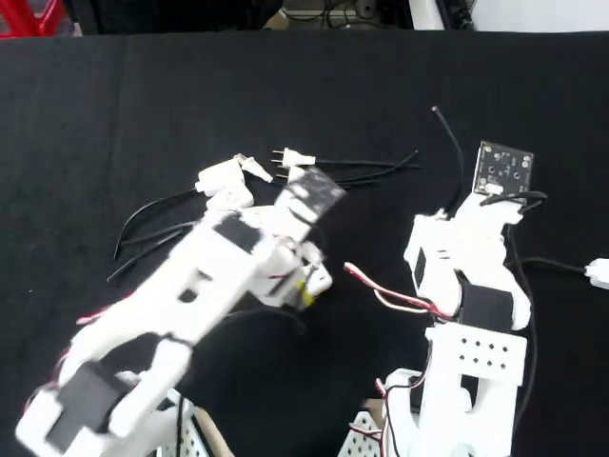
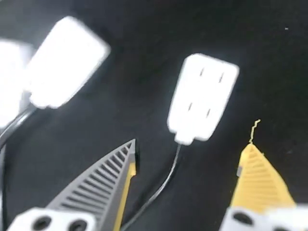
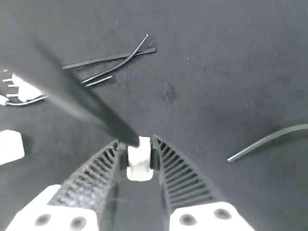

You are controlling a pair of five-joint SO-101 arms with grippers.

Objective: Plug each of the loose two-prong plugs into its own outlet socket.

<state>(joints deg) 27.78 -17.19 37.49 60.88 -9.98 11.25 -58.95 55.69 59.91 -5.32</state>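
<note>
My left gripper is open just above a white outlet socket block that has two pairs of slots and a thin black lead. Beside it lies a second white block, blurred. My right gripper is shut on a small white plug, whose black cable runs away from the fingers. In the high view a white socket block and a two-prong plug lie near the table's middle, just beyond the left arm. The right arm stands to the right.
Thin black cables trail over the black cloth between the arms, and more cables lie at the left. A white connector on a black lead sits at the right edge. Red and white wires hang beside the right arm.
</note>
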